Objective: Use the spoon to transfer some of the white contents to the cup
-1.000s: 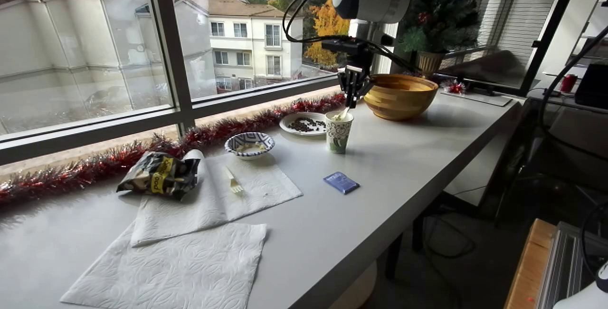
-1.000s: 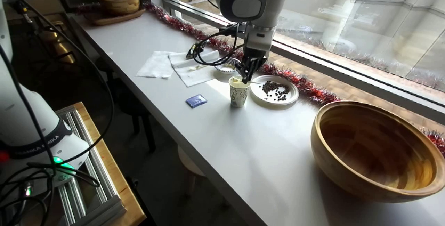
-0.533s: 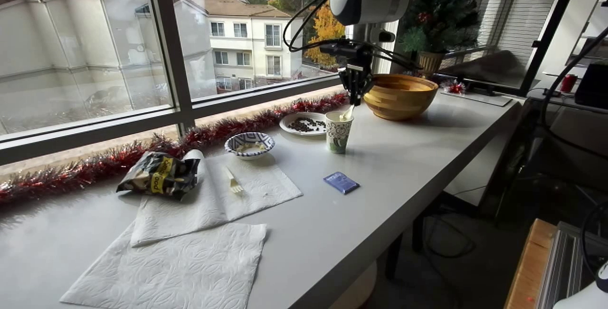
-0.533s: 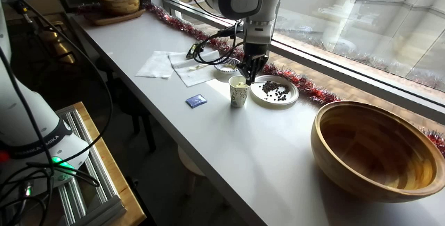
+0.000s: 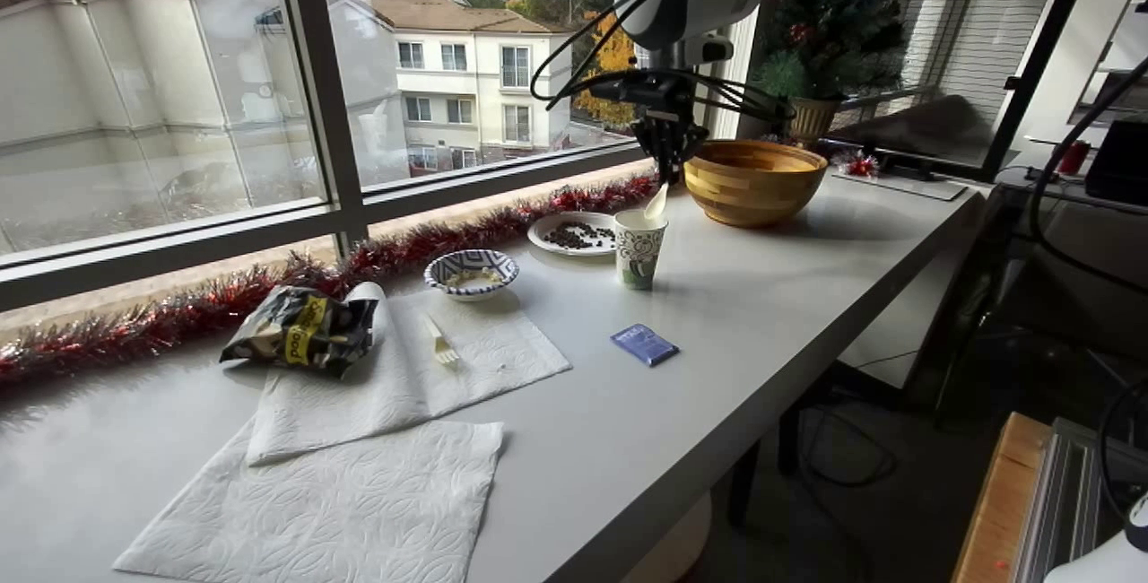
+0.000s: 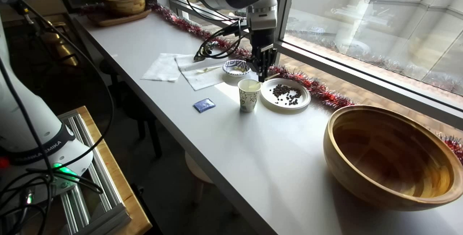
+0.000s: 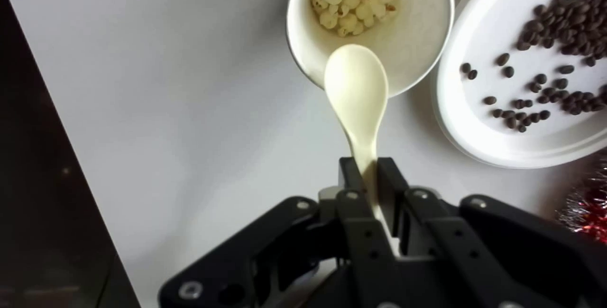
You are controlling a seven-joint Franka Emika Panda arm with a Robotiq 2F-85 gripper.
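Note:
My gripper (image 7: 367, 162) is shut on the pale cream spoon (image 7: 356, 80), whose bowl points away from the fingers. The spoon's bowl is empty and overlaps the near rim of the cup (image 7: 422, 33) in the wrist view. White popped pieces (image 7: 350, 2) lie inside the cup. The patterned cup stands upright in both exterior views (image 5: 639, 256) (image 6: 249, 97), with the gripper (image 5: 665, 178) above and beside it. The spoon (image 5: 657, 204) tilts down over the cup's mouth. More white contents (image 5: 475, 279) lie in the small dark-patterned bowl (image 5: 468, 294).
A white plate (image 7: 512, 149) with dark beans stands close beside the cup. A large wooden bowl (image 6: 336, 148), a blue packet (image 5: 645, 344), a fork (image 5: 439, 343) on paper napkins (image 5: 386, 493) and a snack bag (image 5: 300, 332) are on the table. Tinsel (image 6: 311, 88) runs along the window.
The gripper has risen and tilted, so the spoon now slopes more steeply over the cup. White pieces seen at the spoon and cup mouth earlier have dropped from view there; the spoon is empty.

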